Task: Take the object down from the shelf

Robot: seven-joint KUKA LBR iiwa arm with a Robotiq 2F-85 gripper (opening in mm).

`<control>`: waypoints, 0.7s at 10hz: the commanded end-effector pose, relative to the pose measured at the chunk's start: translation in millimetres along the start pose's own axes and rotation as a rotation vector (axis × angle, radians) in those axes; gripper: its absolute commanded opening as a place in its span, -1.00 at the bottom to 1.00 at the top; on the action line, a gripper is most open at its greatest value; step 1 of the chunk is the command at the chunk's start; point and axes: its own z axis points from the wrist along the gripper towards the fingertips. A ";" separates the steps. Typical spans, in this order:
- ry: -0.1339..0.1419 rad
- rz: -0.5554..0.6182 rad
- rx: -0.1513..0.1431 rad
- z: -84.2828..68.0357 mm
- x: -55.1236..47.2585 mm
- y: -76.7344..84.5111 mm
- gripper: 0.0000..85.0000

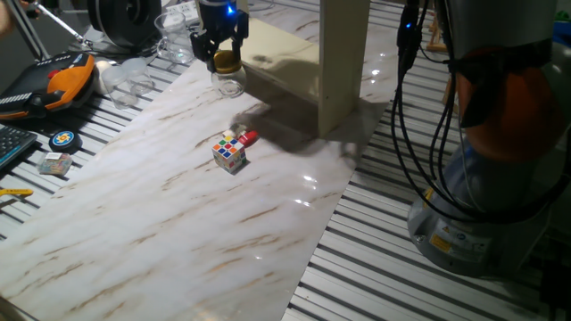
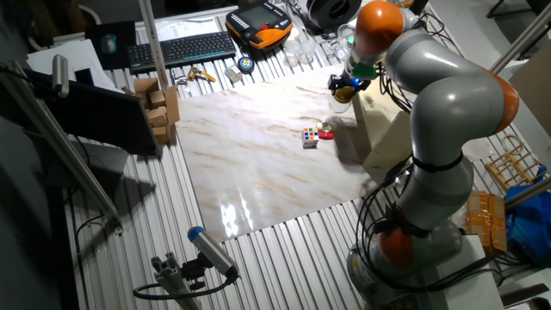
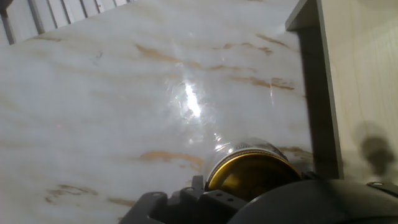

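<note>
Jar held beside the shelf
The claw [image 1: 223, 46] is gripping the gold-lidded glass jar [image 1: 228, 75] beside the shelf [image 1: 308, 55], hovering well above the marble surface [image 1: 178, 205]; releasing is remaining.

From my seat I see the desk [image 2: 258, 172] topped with a pale marble-patterned sheet, lamp glare near its middle. Around it runs a ribbed metal surface [image 1: 419, 285]. Toward ten o'clock in the other fixed view lie a black keyboard [image 2: 182, 50] and an orange-and-black case [image 2: 263, 24]; cardboard boxes [image 2: 159, 108] stand at the sheet's nine o'clock edge.
</note>
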 end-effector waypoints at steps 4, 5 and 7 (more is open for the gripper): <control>-0.011 -0.043 0.027 -0.1 0.0 0.1 -1.00; -0.007 -0.060 0.019 -0.1 0.0 0.1 -1.00; 0.000 -0.140 0.033 -0.1 0.0 0.1 -1.00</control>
